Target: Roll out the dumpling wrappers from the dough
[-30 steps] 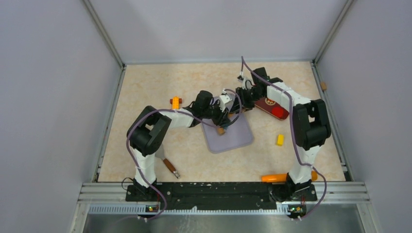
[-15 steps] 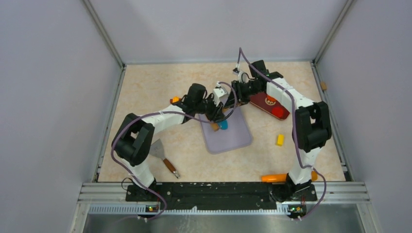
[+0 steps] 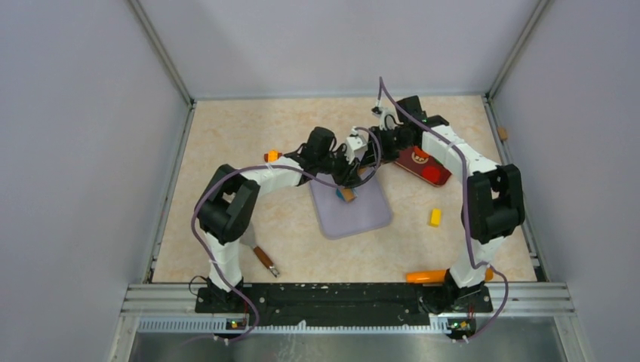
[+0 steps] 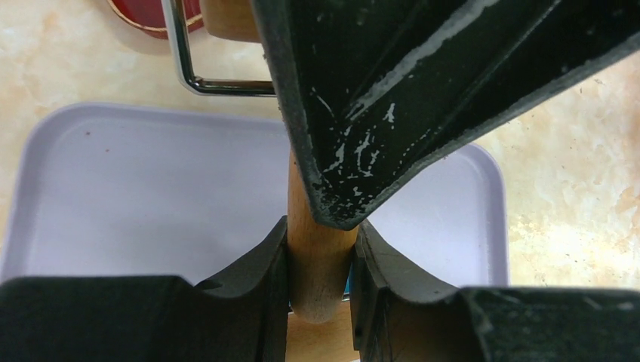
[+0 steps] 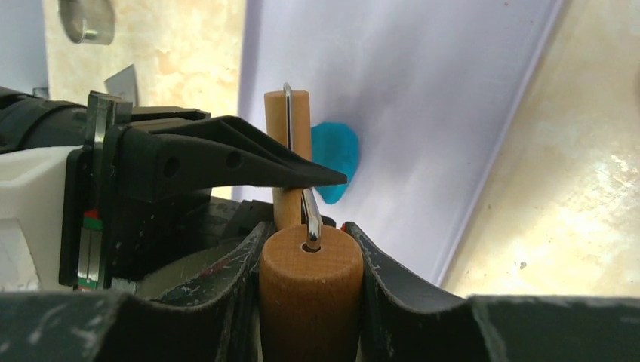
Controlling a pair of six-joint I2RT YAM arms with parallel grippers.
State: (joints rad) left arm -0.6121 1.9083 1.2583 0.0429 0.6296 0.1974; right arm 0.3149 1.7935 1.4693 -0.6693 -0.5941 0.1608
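The teal-blue dough (image 5: 335, 160) is a small flattened patch on the lavender mat (image 3: 361, 215). From above only a sliver of it (image 3: 339, 193) shows beside the tan wooden roller (image 3: 347, 194). My left gripper (image 3: 349, 181) is shut on the roller's wooden handle over the mat (image 4: 136, 188). My right gripper (image 3: 376, 154) is shut on the barrel at the roller's upper end (image 5: 309, 286), which a metal bracket (image 5: 300, 173) joins to the handle. The roller is held up beside the dough's edge. I see no separate wrapper discs.
A red packet (image 3: 423, 166) lies right of the mat's far end. A yellow block (image 3: 435, 217), an orange carrot (image 3: 426, 276), an orange block (image 3: 272, 157) and a scraper (image 3: 260, 253) lie on the table. Walls enclose three sides.
Half a second ago the roller sat left of the exposed dough. Both grippers have since moved it right, and it now covers most of the dough.
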